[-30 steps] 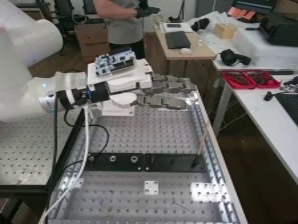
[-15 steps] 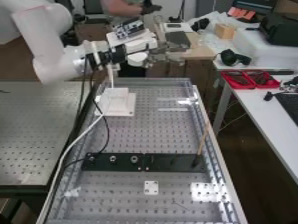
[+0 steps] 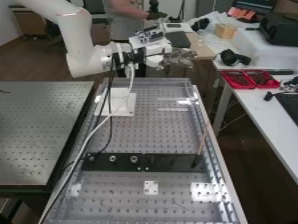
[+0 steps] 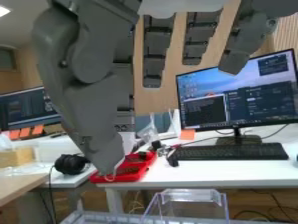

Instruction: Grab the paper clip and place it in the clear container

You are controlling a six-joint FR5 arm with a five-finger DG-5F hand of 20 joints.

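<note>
Near the far end of the counter [image 3: 156, 132], my arm [image 3: 78, 37] carries the hand [image 3: 178, 58] high and level. I cannot tell its grip state. The clear container [image 4: 191, 192] stands lower than it, on that end. By the hand's tip, I record a thin pale loop [image 4: 111, 177], possibly the paper clip; identity unconfirmed. Orange notes [image 4: 25, 132] behind: any writing too small to read.

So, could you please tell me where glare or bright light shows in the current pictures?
High view: white glare patches on the perforated metal benchtop, towards its right side. Wrist view: a lit ceiling lamp, a glowing monitor, and pale highlights along the edges of the clear container.
</note>
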